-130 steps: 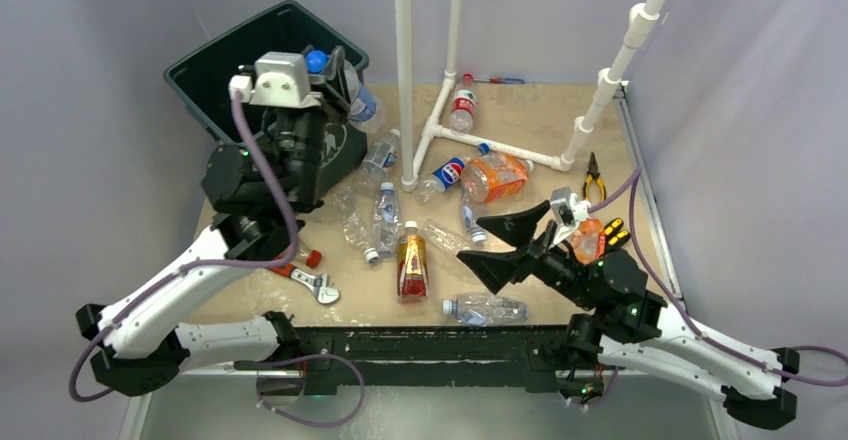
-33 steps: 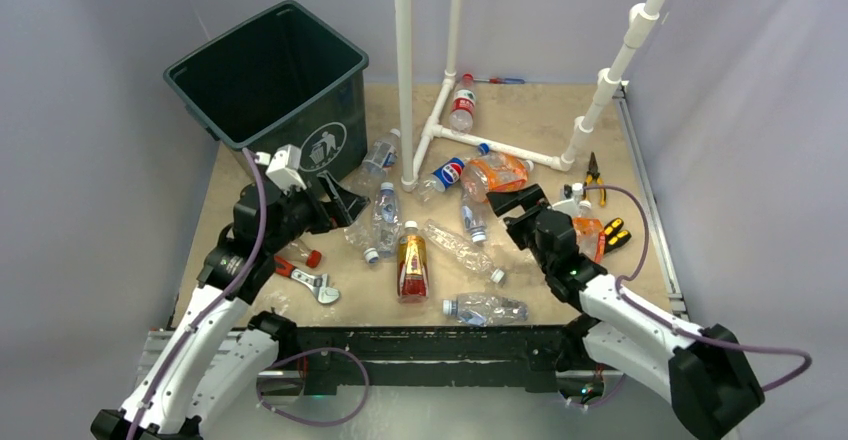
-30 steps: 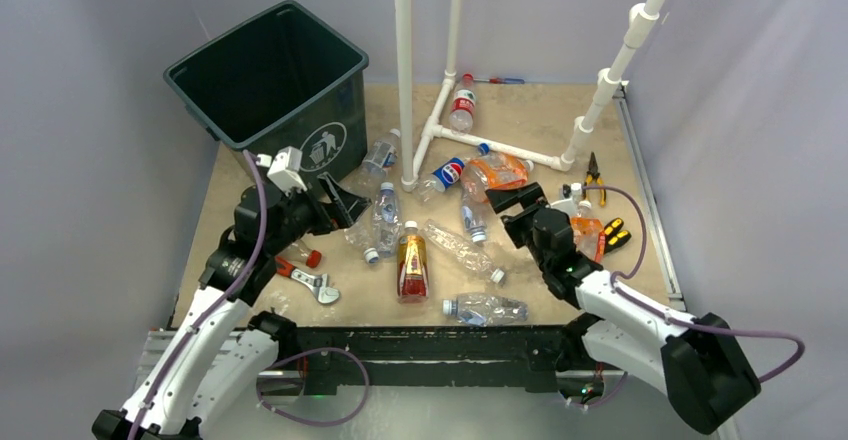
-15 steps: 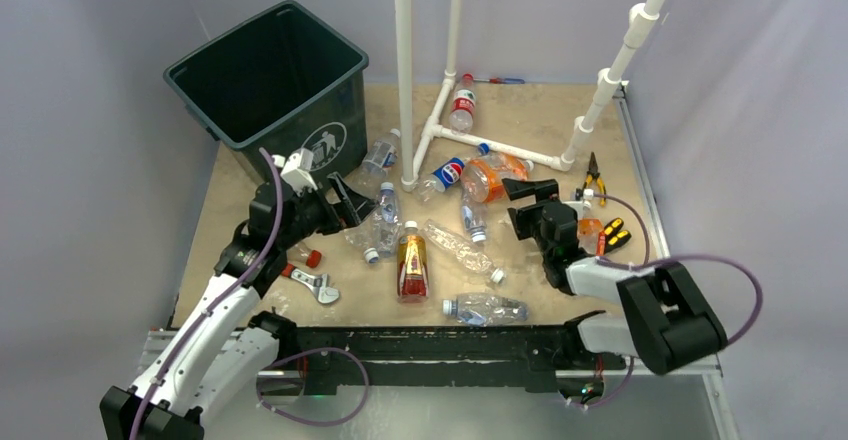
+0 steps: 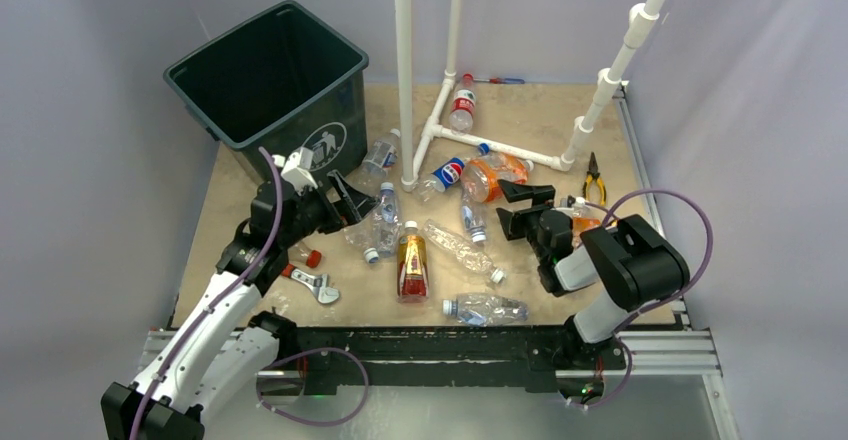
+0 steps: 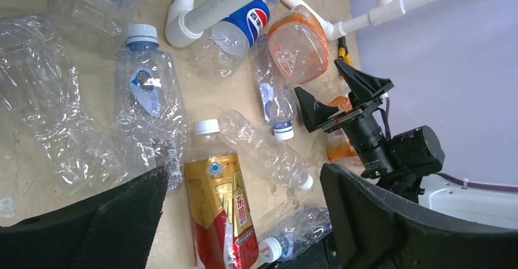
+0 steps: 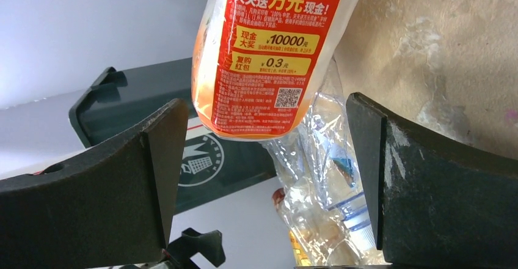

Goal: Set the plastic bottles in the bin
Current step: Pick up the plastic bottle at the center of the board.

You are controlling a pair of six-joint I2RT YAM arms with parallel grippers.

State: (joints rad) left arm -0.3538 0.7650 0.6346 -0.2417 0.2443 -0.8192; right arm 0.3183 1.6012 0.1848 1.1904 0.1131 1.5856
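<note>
From above, the bin [image 5: 335, 135] stands at ten o'clock, plastic bottles [image 5: 411, 265] strewn across the worktop [image 5: 530, 110]; left wrist: left fingers [image 6: 110, 220] spread wide over bottles, empty; right wrist: right fingers [image 7: 116, 177] open before an orange-labelled bottle [image 7: 275, 49].

Overhead; low wrist close-ups, bottles [image 5: 412, 265] shared

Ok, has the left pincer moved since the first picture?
Yes. The left pincer was up at the right rim of the bin; now it is nearer, in front of it, open over the clear bottles.
</note>
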